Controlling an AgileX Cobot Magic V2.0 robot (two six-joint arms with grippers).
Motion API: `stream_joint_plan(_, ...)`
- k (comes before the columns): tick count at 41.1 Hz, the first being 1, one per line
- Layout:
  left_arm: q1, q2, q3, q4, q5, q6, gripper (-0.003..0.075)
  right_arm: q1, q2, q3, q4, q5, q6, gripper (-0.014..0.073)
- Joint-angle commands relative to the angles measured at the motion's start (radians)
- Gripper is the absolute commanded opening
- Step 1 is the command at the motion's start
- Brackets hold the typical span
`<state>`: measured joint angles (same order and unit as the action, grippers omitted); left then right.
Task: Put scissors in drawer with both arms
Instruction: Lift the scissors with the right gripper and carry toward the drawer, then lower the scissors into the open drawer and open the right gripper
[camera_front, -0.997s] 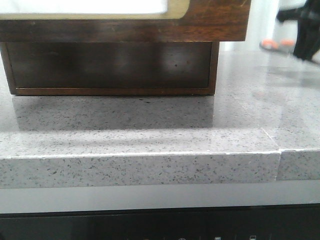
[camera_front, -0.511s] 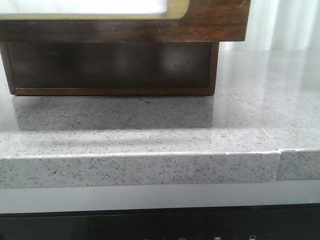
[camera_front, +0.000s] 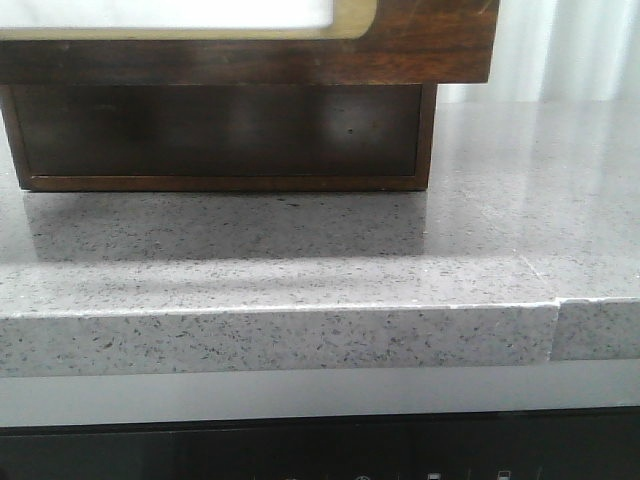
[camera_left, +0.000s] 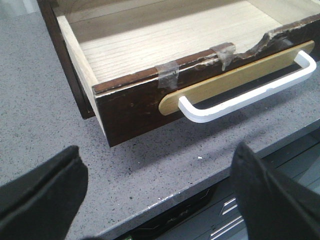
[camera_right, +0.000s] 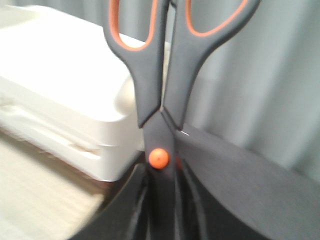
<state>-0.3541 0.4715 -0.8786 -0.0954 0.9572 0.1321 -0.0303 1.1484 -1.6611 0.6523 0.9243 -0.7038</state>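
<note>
Since a second ago, the blurred dark shape with orange at the far right edge of the front view has gone; only pale curtain shows there now. The drawer and countertop have not shifted.

Left side first. Your left gripper (camera_left: 155, 195) hangs with its fingers (camera_left: 40, 190) spread wide apart, holding nothing, just in front of the drawer (camera_left: 130, 105). The drawer stands pulled out, its light wooden floor bare as far as the wrist view shows. Tape patches (camera_left: 169, 74) sit on its chipped top edge, and a white handle (camera_left: 240, 95) on a tan backing strip runs across its front. Below lies the speckled grey countertop (camera_left: 30, 115).

Centre, front view: the drawer front (camera_front: 420, 45) overhangs the dark cabinet (camera_front: 220, 130) beneath it. No arm shows in this view.

Right side. Your right gripper (camera_right: 160, 200) is clamped on the scissors (camera_right: 160, 90) at the blades, just under the orange pivot; the handles stand away from the fingers, orange-lined loops partly out of frame. Behind them sit a white box (camera_right: 60, 95) and grey curtain. You cannot tell from this view how near the scissors are to the drawer.

Progress, by judgement: drawer open, scissors picked up, both done. Left to do: carry the scissors over the open drawer, release them inside, probably push it closed with the left arm.
</note>
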Motion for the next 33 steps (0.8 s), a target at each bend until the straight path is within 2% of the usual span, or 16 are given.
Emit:
stream_joint_plan(1, -0.007, 0.006, -0.029, -0.007, -0.075, -0.006, 0.0564, 0.031, -0.021, -0.027, 0.254, 0.032, -0.249, 0.0094)
stream_joint_plan(6, -0.007, 0.006, -0.029, -0.007, -0.075, -0.006, 0.0564, 0.113, -0.014, -0.027, 0.384, 0.092, -0.393, 0.0094)
stream_joint_plan(11, -0.007, 0.006, -0.029, -0.007, -0.075, -0.006, 0.0564, 0.21, 0.003, -0.027, 0.391, 0.069, -0.428, 0.0094)
stream_joint_plan(22, -0.007, 0.006, -0.029, -0.007, -0.075, -0.006, 0.0564, 0.398, 0.102, -0.027, 0.286, 0.002, -0.435, 0.0094)
stream_joint_plan(33, -0.007, 0.006, -0.029, -0.007, -0.075, -0.006, 0.0564, 0.506, 0.24, -0.027, 0.188, -0.033, -0.435, 0.0094)
